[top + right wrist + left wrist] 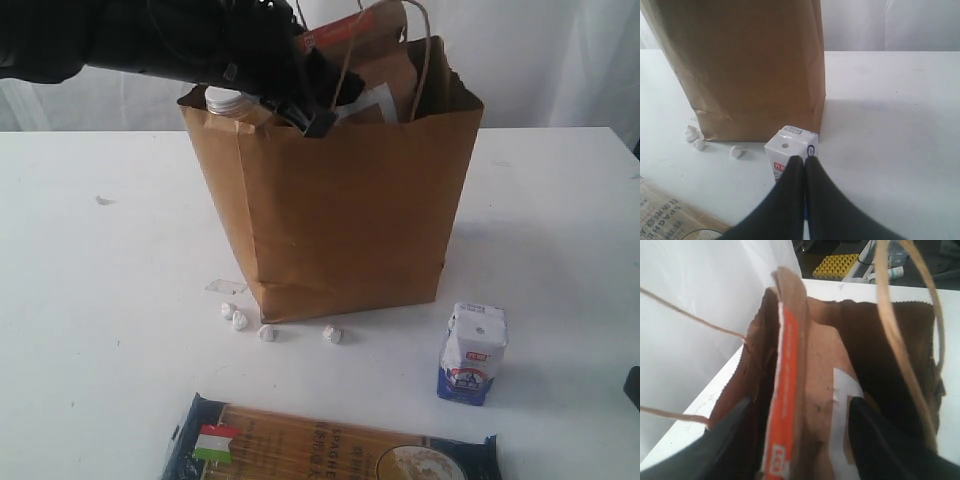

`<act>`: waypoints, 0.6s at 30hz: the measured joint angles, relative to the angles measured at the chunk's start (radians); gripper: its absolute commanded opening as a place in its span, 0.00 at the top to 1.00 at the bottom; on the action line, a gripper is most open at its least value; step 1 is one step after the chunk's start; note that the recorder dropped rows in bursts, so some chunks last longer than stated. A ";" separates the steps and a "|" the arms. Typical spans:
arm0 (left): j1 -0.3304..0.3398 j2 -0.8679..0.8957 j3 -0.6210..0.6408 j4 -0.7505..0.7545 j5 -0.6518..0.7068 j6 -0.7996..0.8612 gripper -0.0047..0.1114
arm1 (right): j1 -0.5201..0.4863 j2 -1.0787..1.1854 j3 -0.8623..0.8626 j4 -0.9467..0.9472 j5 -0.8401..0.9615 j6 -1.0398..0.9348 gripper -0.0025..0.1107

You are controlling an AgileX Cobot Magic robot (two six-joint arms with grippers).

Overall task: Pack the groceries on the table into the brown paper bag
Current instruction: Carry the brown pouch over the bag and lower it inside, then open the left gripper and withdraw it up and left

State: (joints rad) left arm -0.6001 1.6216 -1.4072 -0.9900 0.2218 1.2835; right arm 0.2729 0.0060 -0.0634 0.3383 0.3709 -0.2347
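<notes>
Ext, R-wrist share bag (350,220); L-wrist probably overhead.

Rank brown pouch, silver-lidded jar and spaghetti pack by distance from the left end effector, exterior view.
1. brown pouch: inside the paper bag, between the open jaws of the left end effector.
2. silver-lidded jar: in the bag's left corner, just beside it.
3. spaghetti pack: flat on the table, in front of the bag at the view's bottom edge.

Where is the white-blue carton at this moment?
Exterior view, lower right: the white-blue carton stands upright on the table, just off the brown paper bag's right front corner, with the dark-blue spaghetti pack to its lower left.
</notes>
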 measured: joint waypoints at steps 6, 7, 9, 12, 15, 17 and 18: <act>-0.007 -0.023 0.000 0.000 0.010 0.002 0.45 | 0.000 0.000 0.000 0.000 0.000 0.000 0.98; -0.007 -0.024 0.000 0.000 0.010 0.002 0.45 | 0.000 0.000 0.000 0.000 0.000 0.000 0.98; -0.007 -0.026 0.000 0.000 0.010 0.002 0.45 | 0.000 0.000 0.000 0.000 0.000 0.000 0.98; -0.007 -0.028 0.000 0.000 0.002 0.002 0.45 | 0.000 0.000 0.000 0.000 0.000 0.000 0.98; -0.007 -0.031 0.000 0.000 -0.022 0.002 0.45 | 0.000 0.000 0.000 0.000 0.000 0.000 0.98; -0.007 -0.036 0.000 0.000 -0.030 0.002 0.45 | 0.000 0.000 0.000 0.000 0.000 0.000 0.98; -0.007 -0.044 0.000 0.000 -0.031 0.002 0.45 | 0.000 0.000 0.000 0.000 0.000 0.000 0.98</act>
State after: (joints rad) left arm -0.6070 1.5781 -1.4072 -0.9900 0.1908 1.2856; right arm 0.2729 0.0060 -0.0634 0.3383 0.3709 -0.2347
